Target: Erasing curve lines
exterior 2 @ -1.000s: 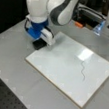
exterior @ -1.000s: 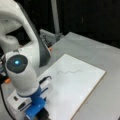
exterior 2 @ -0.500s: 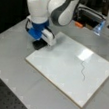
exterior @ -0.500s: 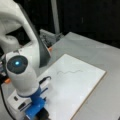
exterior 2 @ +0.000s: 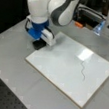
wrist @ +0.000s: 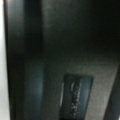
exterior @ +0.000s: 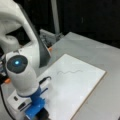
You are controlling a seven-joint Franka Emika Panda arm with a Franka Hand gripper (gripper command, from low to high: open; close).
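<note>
At a front view's left, over the near-left corner of the white board (exterior 2: 55,69): gripper (exterior 2: 41,40), blue-bodied, pointing straight down. Just starting to close, by the look of it, on the black block eraser (exterior 2: 38,45), seen poking out dark below the blue fingers, low and at or just off the board's edge, over the grey table (exterior 2: 12,73); contact with the surface not clear. Same arrangement in a front view from the opposite side: gripper (exterior: 37,110) at upper left, eraser (exterior: 45,115) a dark patch beneath it, board (exterior: 75,95) stretching away to the right. Wrist view filled almost wholly by a dark flat face with a pale label, taken to be the eraser (wrist: 75,62) close under the camera. Further right, well apart from the eraser: the curve lines (exterior 2: 82,69), one thin grey squiggle on the board's right part, whole and unsmudged; likewise near mid-board (exterior: 68,72). Judged as the opening step: eraser not yet gripped, no wiping done yet on the mark. Calls for crossing most of the board with the block kept flat and pressed evenly, then tracing the squiggle's full length.
</note>
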